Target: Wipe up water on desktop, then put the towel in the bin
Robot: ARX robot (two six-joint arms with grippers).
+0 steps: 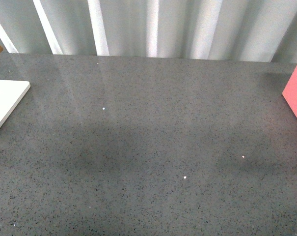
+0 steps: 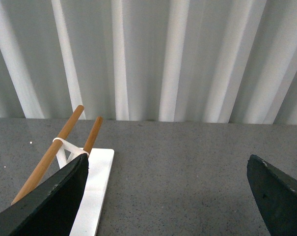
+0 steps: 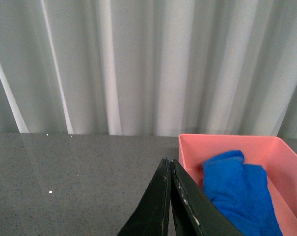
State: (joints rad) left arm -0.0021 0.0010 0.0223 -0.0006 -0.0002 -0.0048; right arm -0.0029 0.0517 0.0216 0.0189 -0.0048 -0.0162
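The desktop (image 1: 153,147) lies bare in the front view, with a white board (image 1: 6,101) at its left edge and the pink bin (image 1: 296,91) at its right edge. The towel (image 3: 241,194) sits bunched inside the bin. The left gripper (image 2: 168,196) hangs spread wide near a rack (image 2: 65,147) with wooden rods; the right gripper (image 3: 170,196) has its jaws pressed together, holding nothing

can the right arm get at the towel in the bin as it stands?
Probably yes. The towel lies uncovered in the open-topped pink bin, just beyond the right gripper, with nothing between them. But its jaws are shut, so they'd need to open first.
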